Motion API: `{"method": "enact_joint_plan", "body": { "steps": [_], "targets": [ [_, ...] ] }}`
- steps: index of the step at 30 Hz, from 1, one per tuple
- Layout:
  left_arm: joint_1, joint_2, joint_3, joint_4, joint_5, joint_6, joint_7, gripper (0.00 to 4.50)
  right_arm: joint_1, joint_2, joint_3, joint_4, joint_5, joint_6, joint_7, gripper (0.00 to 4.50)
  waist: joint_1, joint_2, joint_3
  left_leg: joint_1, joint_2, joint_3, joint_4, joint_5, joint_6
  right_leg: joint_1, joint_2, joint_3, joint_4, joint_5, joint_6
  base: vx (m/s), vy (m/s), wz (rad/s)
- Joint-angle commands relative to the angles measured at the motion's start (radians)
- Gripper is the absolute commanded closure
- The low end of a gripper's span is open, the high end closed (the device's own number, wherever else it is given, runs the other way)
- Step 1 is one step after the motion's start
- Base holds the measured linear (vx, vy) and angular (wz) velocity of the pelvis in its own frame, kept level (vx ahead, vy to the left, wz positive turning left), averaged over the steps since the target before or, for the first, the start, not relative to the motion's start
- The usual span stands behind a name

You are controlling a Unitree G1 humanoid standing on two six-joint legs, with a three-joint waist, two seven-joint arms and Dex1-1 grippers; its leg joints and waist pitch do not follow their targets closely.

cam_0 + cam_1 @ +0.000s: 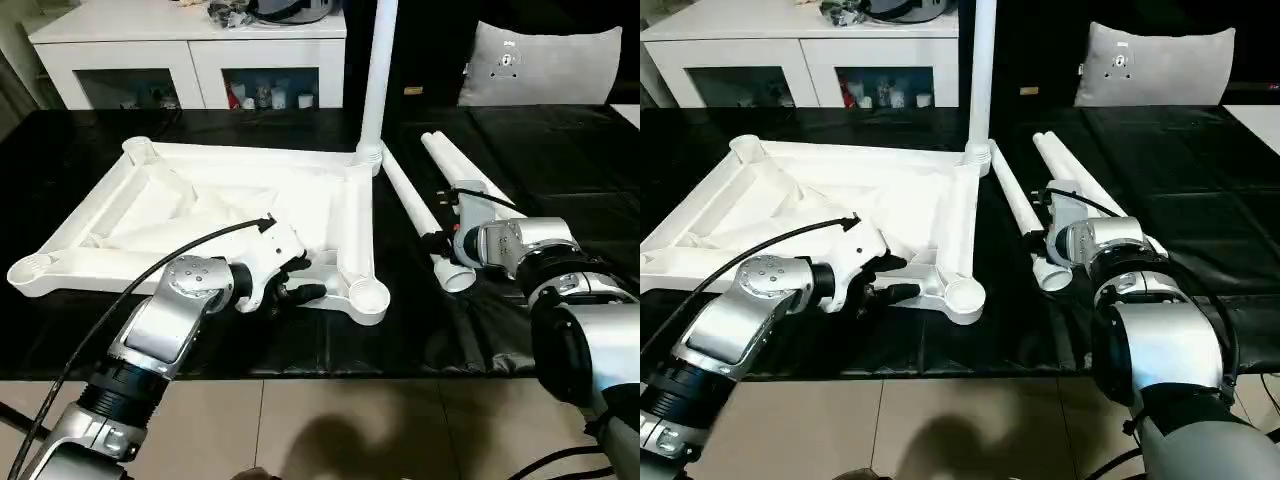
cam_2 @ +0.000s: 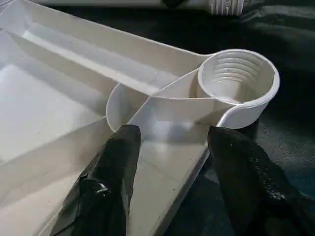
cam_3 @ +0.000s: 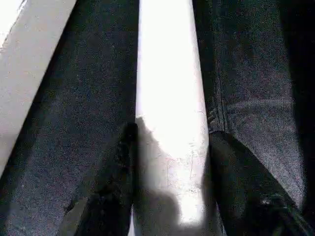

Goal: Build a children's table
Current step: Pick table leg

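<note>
- The table top [image 1: 200, 215] lies upside down on the black mat [image 1: 560, 160], ribbed underside up, a round socket at each corner.
- One leg [image 1: 378, 70] stands upright in the far right corner socket.
- The near right socket [image 2: 237, 78] is empty; threads show inside it.
- The left gripper [image 2: 172, 147] sits at the top's near edge, just beside that empty socket. Its fingers [image 2: 115, 167] stand apart and straddle the rim: one over the inner tray side, the other outside over the mat. I cannot tell whether the pads press the rim.
- Two loose legs lie on the mat to the right of the top, side by side, running from the far middle toward the near right.
- The right gripper [image 3: 170, 142] is at the near end of the loose leg [image 3: 170, 88] that lies closest to the top. Its two fingers [image 3: 236, 177] flank that leg, one on each side, close against its sides; I cannot tell if they clamp it.
- The edge of the top shows pale just beside that leg, with a strip of mat between them.
- A white cabinet [image 1: 190, 55] with glass doors stands behind the mat, and a grey cushion [image 1: 545, 65] sits at the far right.
</note>
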Motion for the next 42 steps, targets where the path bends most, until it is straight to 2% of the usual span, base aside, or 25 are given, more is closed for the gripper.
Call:
{"method": "enact_joint_plan", "body": {
  "steps": [1,7,8,17,22,24,25,27,28,31,33,34,35,37,38,40,42],
  "targets": [
    [0.004,0.007,-0.007,-0.023,-0.010,0.011,-0.009,1.96,0.017,0.009,0.004,0.015,-0.008,0.020,0.004,2.65,0.001,-0.009,-0.068,0.016,0.054,-0.018,-0.066,-0.215,0.011,0.052,-0.080,0.053,-0.071,-0.293,-0.199,0.000,0.000,0.00],
    [0.005,0.006,-0.009,-0.030,-0.017,0.019,-0.017,1.96,0.027,0.003,-0.012,0.010,0.004,0.016,-0.007,2.66,0.001,-0.009,-0.070,0.016,0.055,-0.018,-0.066,-0.210,0.010,0.051,-0.080,0.054,-0.069,-0.278,-0.201,0.000,0.000,0.00],
    [0.006,0.006,-0.009,-0.031,-0.018,0.021,-0.018,1.96,0.027,0.002,-0.018,0.009,0.009,0.016,-0.010,2.66,0.002,-0.003,-0.070,0.016,0.055,-0.019,-0.066,-0.210,0.009,0.052,-0.081,0.054,-0.068,-0.273,-0.203,0.000,0.000,0.00],
    [0.006,-0.002,-0.003,-0.034,-0.039,0.021,-0.012,1.96,0.049,-0.013,-0.094,-0.011,0.071,-0.007,-0.053,2.66,0.000,-0.006,-0.068,0.018,0.053,-0.018,-0.066,-0.231,0.005,0.051,-0.079,0.052,-0.073,-0.295,-0.198,0.000,0.000,0.00],
    [0.005,-0.009,0.002,-0.031,-0.044,0.015,-0.006,1.96,0.076,-0.013,-0.156,-0.052,0.120,-0.078,-0.044,2.66,0.000,-0.008,-0.069,0.015,0.053,-0.019,-0.066,-0.227,0.008,0.052,-0.079,0.051,-0.073,-0.302,-0.190,0.000,0.000,0.00],
    [0.005,-0.011,0.007,-0.029,-0.047,0.007,0.005,1.96,0.094,-0.013,-0.177,-0.085,0.143,-0.128,-0.018,2.66,0.000,-0.007,-0.070,0.017,0.052,-0.018,-0.065,-0.229,0.012,0.052,-0.081,0.052,-0.075,-0.304,-0.184,0.000,0.000,0.00],
    [0.002,-0.022,0.020,-0.017,-0.043,-0.017,0.033,1.96,0.117,-0.011,-0.196,-0.131,0.168,-0.181,0.020,2.66,0.000,-0.008,-0.070,0.016,0.052,-0.018,-0.065,-0.226,0.014,0.052,-0.080,0.052,-0.075,-0.300,-0.185,0.000,0.000,0.00],
    [-0.003,-0.031,0.027,-0.006,-0.040,-0.026,0.051,1.96,0.125,-0.010,-0.203,-0.149,0.176,-0.195,0.027,2.66,0.001,-0.009,-0.072,0.013,0.052,-0.017,-0.063,-0.213,0.024,0.055,-0.081,0.052,-0.075,-0.279,-0.183,0.000,0.000,0.00],
    [-0.006,-0.037,0.032,0.001,-0.037,-0.033,0.064,1.96,0.132,-0.009,-0.210,-0.163,0.184,-0.203,0.030,2.66,0.002,-0.008,-0.073,0.013,0.052,-0.018,-0.063,-0.195,0.029,0.056,-0.079,0.051,-0.071,-0.263,-0.193,0.000,0.000,0.00],
    [-0.030,-0.093,0.077,0.025,-0.051,-0.057,0.139,1.96,0.163,0.009,-0.282,-0.266,0.273,-0.198,0.082,2.66,0.003,-0.010,-0.073,0.012,0.050,-0.014,-0.060,-0.182,0.048,0.057,-0.078,0.051,-0.073,-0.244,-0.197,0.000,0.000,0.00],
    [-0.037,-0.114,0.099,0.027,-0.068,-0.056,0.159,1.79,0.174,0.015,-0.301,-0.299,0.302,-0.191,0.108,2.66,0.005,-0.011,-0.075,0.011,0.051,-0.016,-0.060,-0.166,0.058,0.059,-0.078,0.050,-0.071,-0.233,-0.197,0.000,0.000,0.00],
    [-0.045,-0.134,0.117,0.022,-0.090,-0.045,0.166,1.79,0.186,0.020,-0.315,-0.331,0.329,-0.182,0.139,2.66,0.007,-0.007,-0.075,0.010,0.052,-0.017,-0.060,-0.164,0.060,0.057,-0.078,0.048,-0.070,-0.235,-0.202,0.000,0.000,0.00],
    [-0.064,-0.173,0.152,0.009,-0.135,-0.020,0.182,1.68,0.215,0.032,-0.337,-0.396,0.380,-0.173,0.200,2.66,0.009,-0.010,-0.074,0.012,0.052,-0.014,-0.059,-0.169,0.066,0.058,-0.078,0.049,-0.073,-0.238,-0.204,0.000,0.000,0.00],
    [-0.073,-0.192,0.167,0.002,-0.159,-0.009,0.188,1.61,0.233,0.040,-0.342,-0.431,0.404,-0.183,0.224,2.66,0.014,-0.012,-0.075,0.011,0.053,-0.014,-0.058,-0.164,0.073,0.060,-0.080,0.049,-0.074,-0.240,-0.201,0.000,0.000,0.00],
    [-0.108,-0.244,0.212,-0.005,-0.212,0.005,0.225,1.48,0.274,0.065,-0.366,-0.526,0.481,-0.184,0.295,2.66,0.017,-0.016,-0.074,0.011,0.052,-0.011,-0.059,-0.156,0.082,0.057,-0.078,0.048,-0.076,-0.241,-0.200,0.000,0.000,0.00],
    [-0.122,-0.264,0.233,-0.001,-0.232,0.016,0.246,1.37,0.287,0.076,-0.371,-0.564,0.507,-0.181,0.321,2.66,0.025,-0.016,-0.077,0.011,0.056,-0.016,-0.058,-0.141,0.087,0.057,-0.081,0.048,-0.074,-0.246,-0.199,0.000,0.000,0.00],
    [-0.171,-0.314,0.300,0.018,-0.297,0.056,0.294,1.30,0.331,0.101,-0.359,-0.686,0.570,-0.127,0.387,2.66,0.029,-0.011,-0.075,0.010,0.054,-0.017,-0.059,-0.139,0.087,0.056,-0.079,0.047,-0.076,-0.268,-0.189,0.000,0.000,0.00]
  ]
}}
